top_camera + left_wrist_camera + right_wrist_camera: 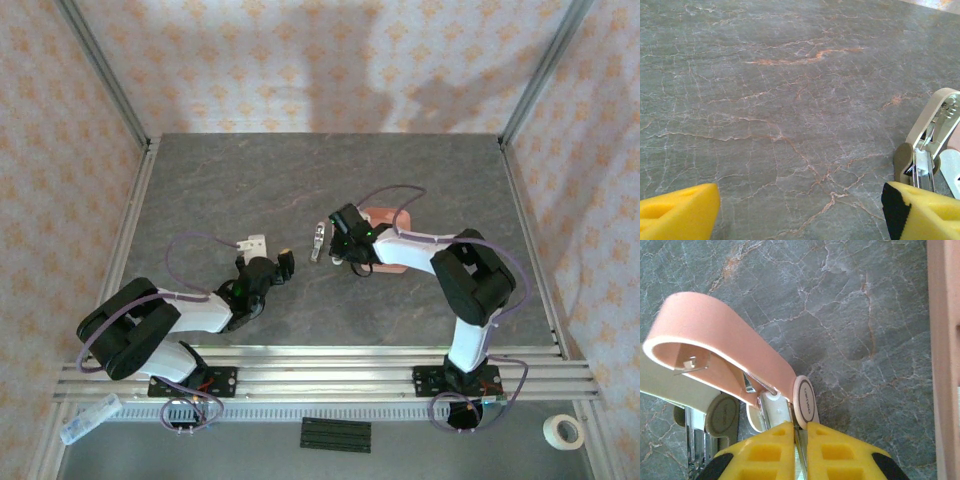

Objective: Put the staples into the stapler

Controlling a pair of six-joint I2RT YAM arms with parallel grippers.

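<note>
The stapler (pixel 725 347) lies open on the table, its pale-pink cover swung up off the metal magazine; it also shows as the stapler (pixel 317 241) and the stapler (pixel 935 135). My right gripper (pixel 800 426) is at its hinge end. Its yellow fingers are shut on a thin grey metal edge that lines up with the magazine rail. I cannot tell if that edge is rail or staples. My left gripper (pixel 800 215) hovers open just left of the stapler, nothing between its fingers; from above it is my left gripper (pixel 280 265). Loose staples are hidden from me.
The salmon-pink tray (pixel 392 262) sits under my right wrist, and its wall (pixel 942 365) stands close on the right. The small white piece (pixel 252 243) on the left gripper is its wrist camera. A tape roll (pixel 568 431), a black block (pixel 335 434) and a clear bottle (pixel 90 418) lie beyond the front rail.
</note>
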